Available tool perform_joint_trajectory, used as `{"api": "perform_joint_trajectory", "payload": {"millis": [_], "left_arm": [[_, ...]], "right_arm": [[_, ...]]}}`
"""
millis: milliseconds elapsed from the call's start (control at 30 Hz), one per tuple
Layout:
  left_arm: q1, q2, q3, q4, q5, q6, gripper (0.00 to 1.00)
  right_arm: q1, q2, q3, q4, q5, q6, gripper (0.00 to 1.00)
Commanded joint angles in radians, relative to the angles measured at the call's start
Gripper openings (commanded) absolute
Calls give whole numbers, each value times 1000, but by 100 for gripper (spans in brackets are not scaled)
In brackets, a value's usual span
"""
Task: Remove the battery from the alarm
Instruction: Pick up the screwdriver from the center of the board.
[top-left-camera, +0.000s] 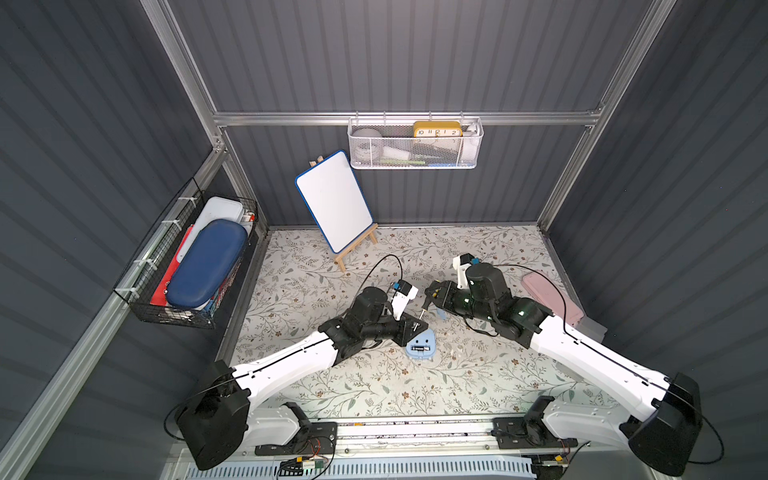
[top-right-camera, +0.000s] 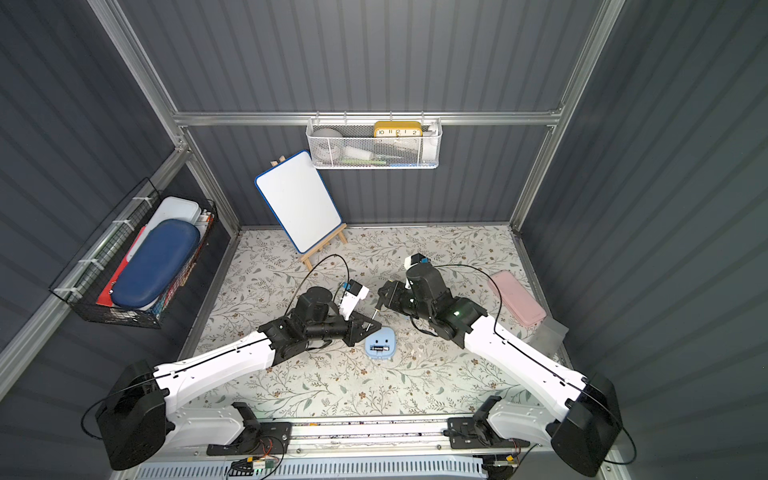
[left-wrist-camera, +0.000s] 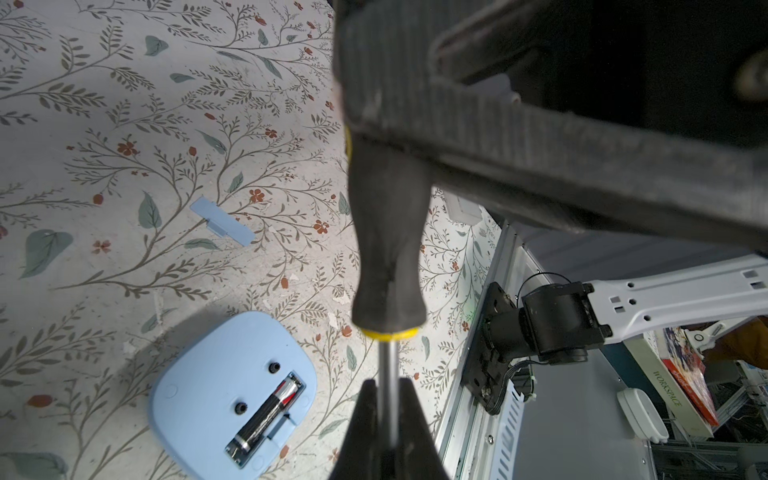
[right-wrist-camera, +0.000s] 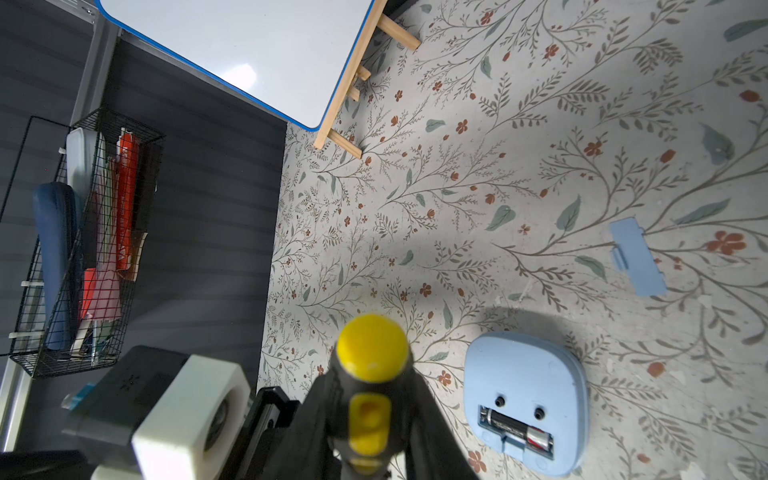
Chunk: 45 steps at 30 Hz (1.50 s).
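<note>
Alarm: the alarm (top-left-camera: 422, 345) lies face down on the floral table (top-left-camera: 374, 386), near the middle, just in front of where the two arms meet; its plain blue back is up and the bay in it stands open
Battery: the battery (left-wrist-camera: 268, 411) lies lengthwise in that open bay, close to one edge of the back, beside two small dark holes; dark body, red and silver at one end; nothing touches it
Cover: a small flat blue cover piece (right-wrist-camera: 638, 257) lies on the table, apart from the alarm, on the right arm's side
Tool: a screwdriver (left-wrist-camera: 388, 249) with a black handle and yellow butt is held above the table between both arms, beside the alarm; I cannot tell whether its tip touches anything
Left arm: the left gripper (left-wrist-camera: 388, 386) has its fingers drawn together on the bare metal shaft, just past the yellow collar
Right arm: the right gripper (right-wrist-camera: 369, 386) is clamped on the handle, a finger on either side near the yellow butt
Around: a whiteboard (top-left-camera: 334, 199) on a small easel stands at the back; a pink case (top-left-camera: 548, 295) lies near the right edge; a yellow clock (top-left-camera: 437, 129) sits in a white basket (top-left-camera: 415, 158) on the back wall
</note>
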Motion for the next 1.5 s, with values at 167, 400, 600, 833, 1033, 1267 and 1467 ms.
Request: {"api": "perform_joint_trajectory", "payload": {"millis": [167,400,600,833,1033,1267,1467], "left_arm": [[-1,-27,17,-24,-87,55,0],[-36,-18,83,-127,-254,146,0],[-56,-10,129,-178,-355,221,0],[-86,-23,129,-205,-434,237,0],[-101,-13,148,-241,-471,208,13],[-99,-153,71,-227,-496,147,86],[-92,-244,39,-232,-532,93,93]], "right_arm": [[2,11,15,23,-14,-15,56],[-4,56,49,29,52,7,67],[-8,128,122,9,66,17,68],[-21,116,113,32,107,15,26],[-21,109,73,99,59,-10,2],[-94,-169,-392,724,40,-187,0],[-151,-352,-536,707,-18,-269,0]]}}
